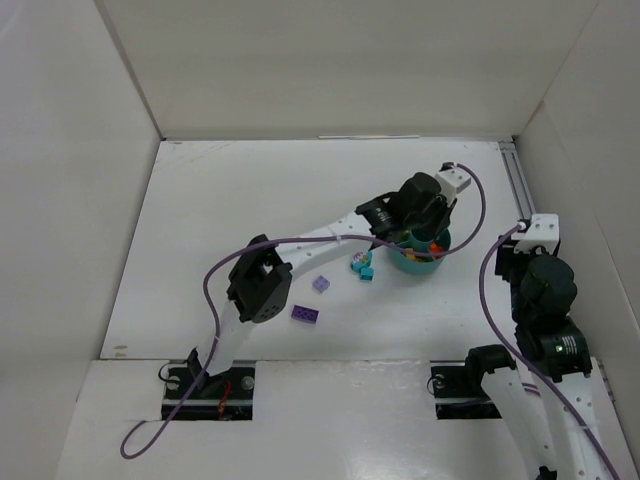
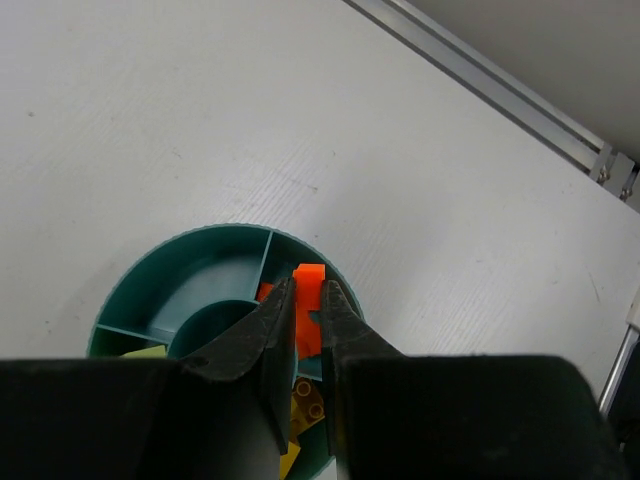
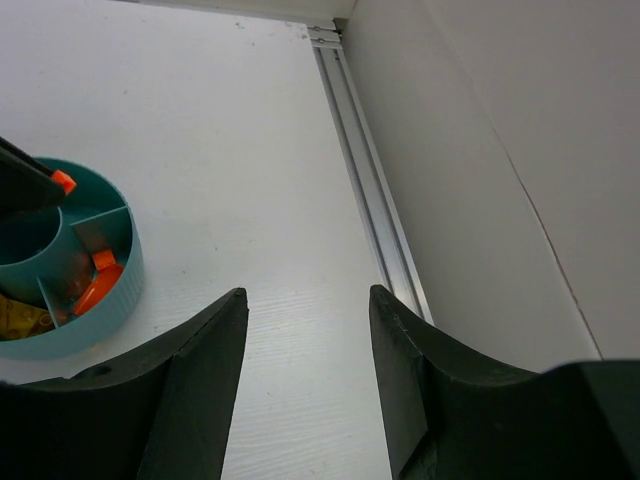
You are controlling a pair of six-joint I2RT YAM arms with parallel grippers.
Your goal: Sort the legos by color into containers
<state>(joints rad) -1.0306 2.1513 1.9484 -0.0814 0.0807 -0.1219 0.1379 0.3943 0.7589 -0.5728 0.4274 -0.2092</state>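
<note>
The round teal bowl (image 1: pixel 412 261) sits mid-table; its dividers show in the left wrist view (image 2: pixel 150 300) and the right wrist view (image 3: pixel 110 290). My left gripper (image 2: pixel 309 287) is shut on an orange brick (image 2: pixel 309 300) and holds it just above the bowl's right compartment, where other orange pieces (image 3: pixel 98 275) lie. Yellow bricks (image 2: pixel 305 400) lie in the neighbouring compartment. A purple brick (image 1: pixel 306 315), a lavender brick (image 1: pixel 321 284) and cyan bricks (image 1: pixel 362 266) lie on the table left of the bowl. My right gripper (image 3: pixel 308 305) is open and empty, right of the bowl.
A metal rail (image 3: pixel 365 170) runs along the right wall. White walls enclose the table on the left, back and right. The left arm's elbow (image 1: pixel 260 280) and purple cable hang over the table's left middle.
</note>
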